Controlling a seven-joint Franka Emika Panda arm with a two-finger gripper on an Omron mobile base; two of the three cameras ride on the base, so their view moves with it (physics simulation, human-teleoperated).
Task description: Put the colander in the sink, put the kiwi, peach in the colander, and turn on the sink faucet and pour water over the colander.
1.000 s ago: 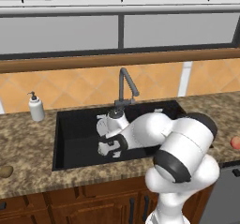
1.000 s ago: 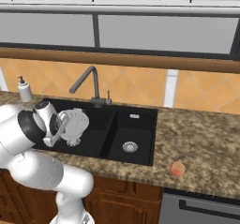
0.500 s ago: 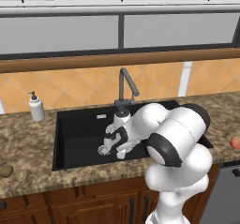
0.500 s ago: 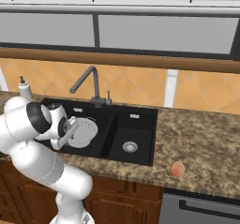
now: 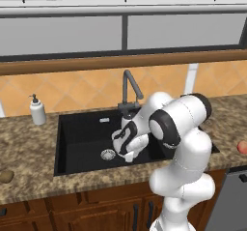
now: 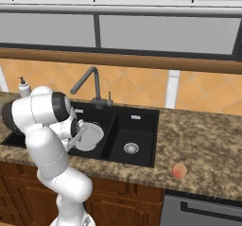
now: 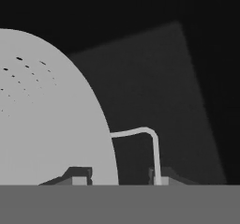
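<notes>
Colander (image 7: 51,115) in gripper (image 7: 119,176) over sink (image 5: 82,133).

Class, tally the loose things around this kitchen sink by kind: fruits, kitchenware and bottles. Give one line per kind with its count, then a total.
Fruit: 2, the kiwi at the counter's left end and the peach on the counter right of the sink.
Kitchenware: 1, the colander, held over the sink's large basin.
Bottles: 1, the soap pump bottle.
Total: 4
</notes>
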